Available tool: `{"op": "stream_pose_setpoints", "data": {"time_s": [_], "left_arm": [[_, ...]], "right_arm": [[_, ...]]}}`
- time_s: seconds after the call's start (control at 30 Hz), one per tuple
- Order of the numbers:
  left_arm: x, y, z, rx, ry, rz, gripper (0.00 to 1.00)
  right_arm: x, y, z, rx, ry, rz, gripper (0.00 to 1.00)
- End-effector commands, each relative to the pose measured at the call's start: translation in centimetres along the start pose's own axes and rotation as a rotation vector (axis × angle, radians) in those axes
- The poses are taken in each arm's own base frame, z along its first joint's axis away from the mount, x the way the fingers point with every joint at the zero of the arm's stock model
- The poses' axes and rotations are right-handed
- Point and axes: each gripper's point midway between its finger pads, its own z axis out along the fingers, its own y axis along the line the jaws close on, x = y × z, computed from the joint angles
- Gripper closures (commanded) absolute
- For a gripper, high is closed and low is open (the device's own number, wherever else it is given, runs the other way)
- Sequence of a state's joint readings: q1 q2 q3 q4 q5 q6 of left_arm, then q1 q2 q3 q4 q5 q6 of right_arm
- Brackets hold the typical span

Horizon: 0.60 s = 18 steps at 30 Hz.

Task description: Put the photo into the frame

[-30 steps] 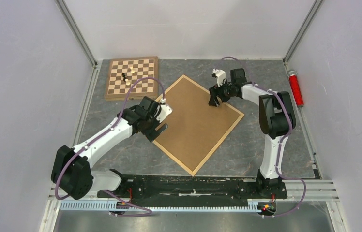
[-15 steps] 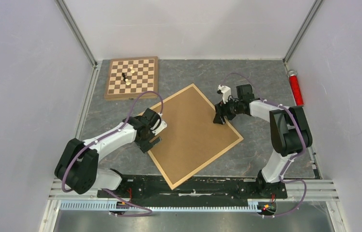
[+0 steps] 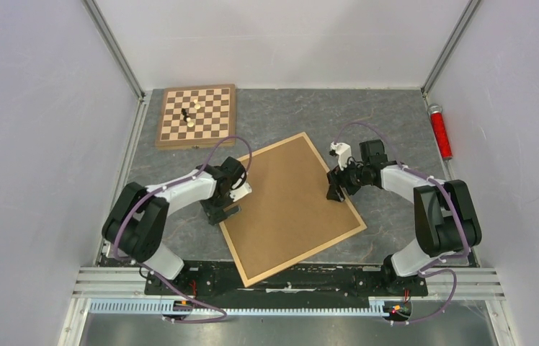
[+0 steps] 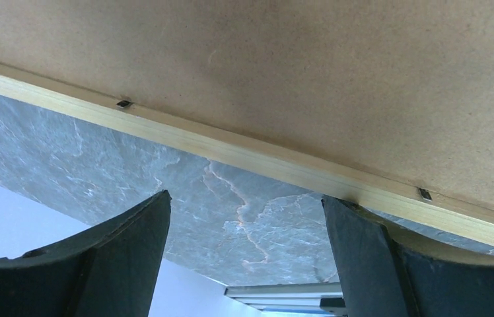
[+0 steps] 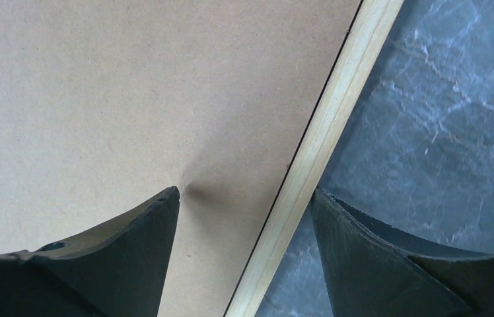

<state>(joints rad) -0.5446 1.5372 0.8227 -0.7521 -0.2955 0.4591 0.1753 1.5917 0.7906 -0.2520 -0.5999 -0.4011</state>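
The frame (image 3: 305, 254) lies face down at mid-table, its thin light wood border around a brown backing board (image 3: 288, 209). The photo is out of view. My left gripper (image 3: 223, 214) stands open at the frame's left edge. In the left wrist view that border (image 4: 244, 152) runs just beyond the left gripper (image 4: 246, 198), and one fingertip (image 4: 347, 228) touches it. My right gripper (image 3: 336, 193) is open at the frame's right edge. In the right wrist view the right gripper (image 5: 245, 191) straddles the border (image 5: 337, 112), one finger on the backing board (image 5: 132, 86) and one over the table.
A checkered chessboard (image 3: 196, 115) with a few pieces sits at the back left. A red cylinder (image 3: 439, 131) lies by the right wall. Enclosure walls close in the table on the left, right and back. A metal rail (image 3: 288, 277) runs along the near edge.
The frame has turned clockwise and slid toward the near edge. Both arms have drawn back with it, staying at its left and right edges. The right jaws have narrowed slightly.
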Motion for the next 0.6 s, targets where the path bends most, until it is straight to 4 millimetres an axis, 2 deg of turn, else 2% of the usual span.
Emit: {"op": "stream_pose_setpoints", "data": {"time_s": [0.0, 0.27, 0.57], "left_arm": [[-9.5, 2.7, 0.3, -0.033, -0.281, -0.065, 0.08], [-13.3, 4.3, 1.2, -0.039, -0.284, -0.055, 0.08], [-14.9, 8.1, 1.8, -0.105, -0.272, -0.108, 0.08]], "right_arm": [[0.6, 4.6, -0.9, -0.155, -0.002, -0.004, 0.25], [3.2, 6.6, -1.6, -0.234, 0.064, -0.044, 0.23], [4.3, 9.5, -0.8, -0.311, 0.103, -0.089, 0.22]]}}
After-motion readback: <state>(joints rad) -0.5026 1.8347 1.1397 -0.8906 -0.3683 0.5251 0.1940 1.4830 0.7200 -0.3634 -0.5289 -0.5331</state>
